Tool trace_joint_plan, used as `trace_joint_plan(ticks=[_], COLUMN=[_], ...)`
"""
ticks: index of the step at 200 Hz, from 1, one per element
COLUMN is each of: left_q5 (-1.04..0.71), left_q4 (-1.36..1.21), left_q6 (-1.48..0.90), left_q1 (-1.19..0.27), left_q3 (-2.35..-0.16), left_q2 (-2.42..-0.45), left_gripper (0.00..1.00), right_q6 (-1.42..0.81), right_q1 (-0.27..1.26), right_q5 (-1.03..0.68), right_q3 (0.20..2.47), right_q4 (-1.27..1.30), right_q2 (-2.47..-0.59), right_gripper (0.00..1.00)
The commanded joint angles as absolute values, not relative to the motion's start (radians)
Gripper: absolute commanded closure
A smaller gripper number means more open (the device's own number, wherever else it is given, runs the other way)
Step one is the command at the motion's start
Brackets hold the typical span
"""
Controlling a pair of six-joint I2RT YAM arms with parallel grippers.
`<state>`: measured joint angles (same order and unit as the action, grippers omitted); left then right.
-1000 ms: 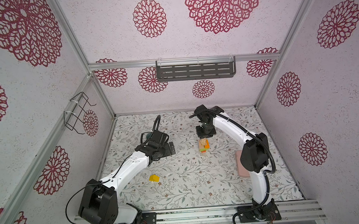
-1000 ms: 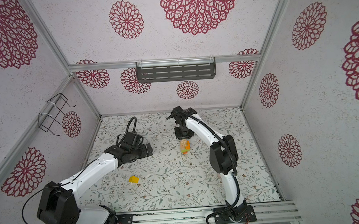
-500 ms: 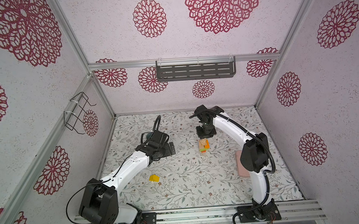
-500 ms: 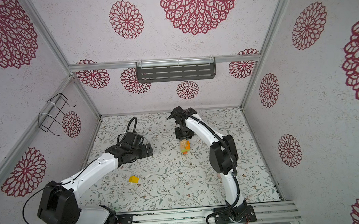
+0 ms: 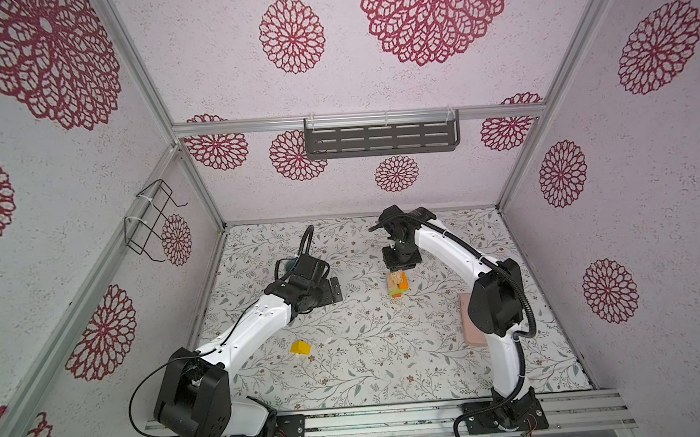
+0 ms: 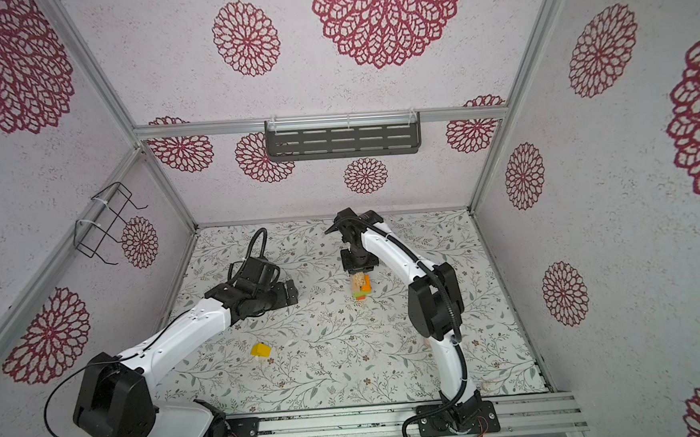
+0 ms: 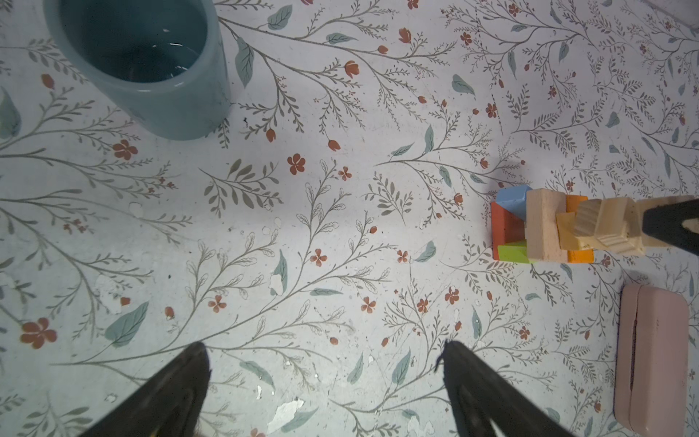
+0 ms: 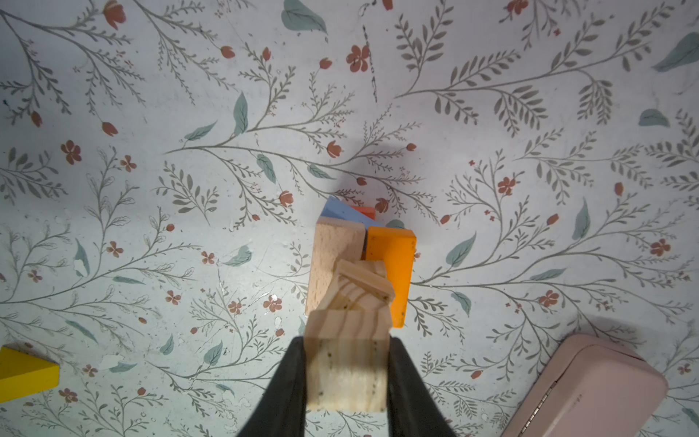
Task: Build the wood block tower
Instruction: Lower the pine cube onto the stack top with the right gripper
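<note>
The tower (image 5: 398, 286) (image 6: 361, 287) stands mid-table, with red, light blue and green blocks low down, then orange and plain wood, and a grooved pale block on top (image 7: 605, 227). My right gripper (image 8: 346, 342) (image 5: 399, 266) hangs straight over it, shut on a plain wood block (image 8: 346, 370). That block sits at the tower's top; I cannot tell whether it touches. A yellow block (image 5: 300, 348) (image 8: 22, 370) lies alone near the front left. My left gripper (image 7: 325, 352) (image 5: 332, 290) is open and empty, left of the tower.
A grey-blue mug (image 7: 151, 68) stands at the back left, behind the left wrist. Right of the tower, by the right arm, a flat pink slab (image 7: 650, 363) (image 8: 590, 393) lies on the floral table mat (image 5: 370, 372). Walls close in three sides.
</note>
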<state>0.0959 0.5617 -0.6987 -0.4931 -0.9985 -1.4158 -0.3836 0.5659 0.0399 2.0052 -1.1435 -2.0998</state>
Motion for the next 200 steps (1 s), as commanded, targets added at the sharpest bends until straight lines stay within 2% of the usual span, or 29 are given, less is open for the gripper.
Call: trace_joint_plan(ticks=[1,117,200], left_q5=[0.101,0.1,0.102], left_q4=[0.548,0.548,0.551], left_q6=[-0.686,-0.687,-0.687], left_q1=[-0.495,-0.495,-0.495], left_q3=[-0.988,-0.987,-0.986], left_q2=[-1.428,-1.429,-1.427], left_gripper=[0.01,0.01,0.0], right_q6=[-0.362,-0.36,-0.36], right_q1=[0.561,0.559,0.559], right_q5=[0.041,0.044,0.042], right_q3=[2.027,2.029,2.029], right_q4=[-1.178,-1.181,-1.178], right_q2=[-2.099,-2.102,-2.105], right_gripper=[0.72,0.71,0.67])
